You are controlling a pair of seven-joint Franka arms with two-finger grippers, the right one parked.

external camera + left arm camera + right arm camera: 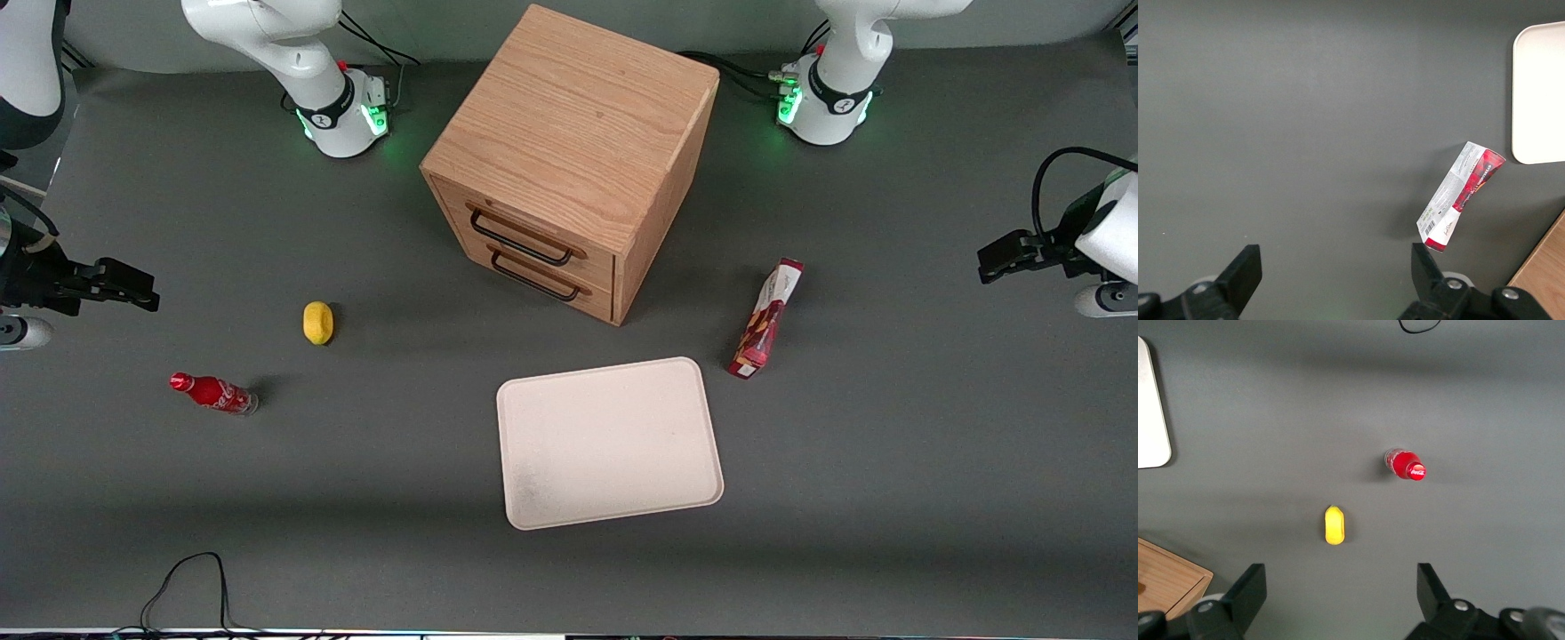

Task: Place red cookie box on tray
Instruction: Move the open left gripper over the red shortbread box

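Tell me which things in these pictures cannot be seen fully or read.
- Red cookie box: its print is too small to read in the front view.
- Tray: cut off by the left wrist view's edge.
- Drawer cabinet: closed, contents hidden.
- Tool: open above bare table; fingers partly cut off.

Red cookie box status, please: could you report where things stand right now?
Left gripper open, empty, hovering toward the working arm's end. Red cookie box on the table beside the tray, not on it. Nothing between them.
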